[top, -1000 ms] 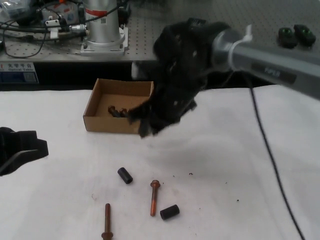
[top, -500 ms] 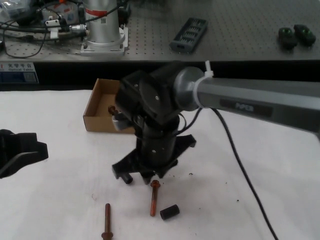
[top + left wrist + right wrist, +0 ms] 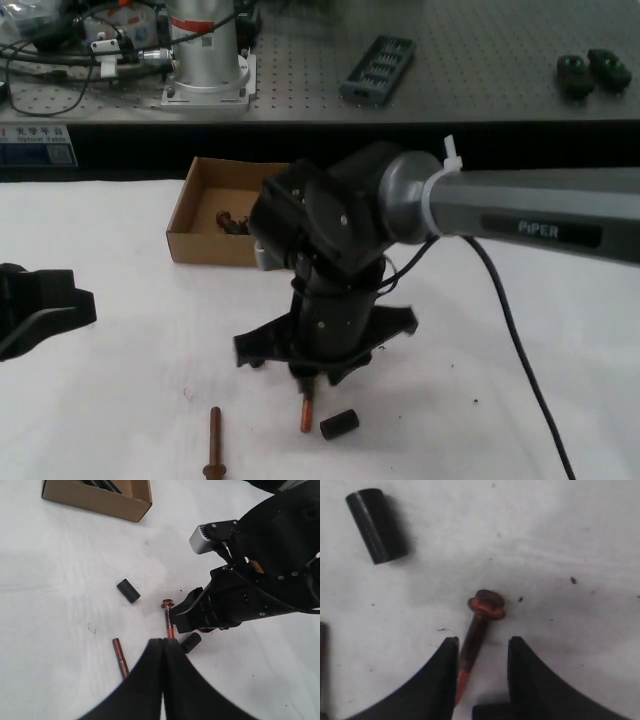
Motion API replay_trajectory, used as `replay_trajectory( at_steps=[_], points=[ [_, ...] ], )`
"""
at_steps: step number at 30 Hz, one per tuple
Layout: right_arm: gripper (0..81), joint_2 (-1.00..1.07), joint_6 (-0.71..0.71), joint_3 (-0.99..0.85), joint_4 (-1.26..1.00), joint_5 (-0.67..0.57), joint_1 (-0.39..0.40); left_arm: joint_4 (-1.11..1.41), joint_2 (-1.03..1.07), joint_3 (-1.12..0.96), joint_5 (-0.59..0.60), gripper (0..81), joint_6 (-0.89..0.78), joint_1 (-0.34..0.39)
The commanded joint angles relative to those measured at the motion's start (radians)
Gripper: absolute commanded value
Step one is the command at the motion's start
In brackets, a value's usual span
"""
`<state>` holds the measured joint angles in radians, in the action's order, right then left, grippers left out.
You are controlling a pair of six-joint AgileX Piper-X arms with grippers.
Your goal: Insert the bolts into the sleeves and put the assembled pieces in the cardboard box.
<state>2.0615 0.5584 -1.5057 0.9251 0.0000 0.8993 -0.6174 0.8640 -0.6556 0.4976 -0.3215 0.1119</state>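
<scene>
My right gripper (image 3: pixel 308 378) points down at the white cloth, open, its fingers (image 3: pixel 445 670) above the shank of a copper bolt (image 3: pixel 479 625). The bolt's head lies just past the fingertips. One black sleeve (image 3: pixel 376 525) lies a little farther off and another sleeve (image 3: pixel 339 424) lies beside the bolt's tip. A second bolt (image 3: pixel 213 447) lies to the left near the front edge. The cardboard box (image 3: pixel 190 215) stands behind, with dark pieces inside. My left gripper (image 3: pixel 163 642) is shut and holds nothing, at the left edge (image 3: pixel 45 300).
A raised perforated bench with a metal post (image 3: pixel 205 50), cables and a dark bit case (image 3: pixel 378 68) runs along the back. The right arm's cable (image 3: pixel 520 340) trails over the cloth on the right. Bare cloth lies left and right of the parts.
The right arm has swung down from beside the box to the cloth, and its gripper now is above the bolt. The left gripper has stayed put.
</scene>
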Motion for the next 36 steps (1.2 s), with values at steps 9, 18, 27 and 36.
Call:
replay_trajectory(
  at_steps=[9,18,27,36],
  points=[
    [25.3,-0.020,0.139,0.004,-0.060,0.035,0.026,0.002,-0.012,-0.006,0.008,0.0,-0.010,0.005],
    [25.3,-0.020,0.145,0.004,-0.065,0.068,0.026,-0.016,-0.035,-0.006,0.008,0.0,-0.010,0.005],
    [25.3,0.001,0.190,0.004,-0.057,0.088,0.026,-0.016,-0.034,-0.006,0.000,0.0,-0.010,0.005],
    [25.3,0.017,0.190,0.004,-0.053,0.103,0.026,-0.016,-0.034,-0.006,0.000,0.0,-0.010,0.005]
  ],
)
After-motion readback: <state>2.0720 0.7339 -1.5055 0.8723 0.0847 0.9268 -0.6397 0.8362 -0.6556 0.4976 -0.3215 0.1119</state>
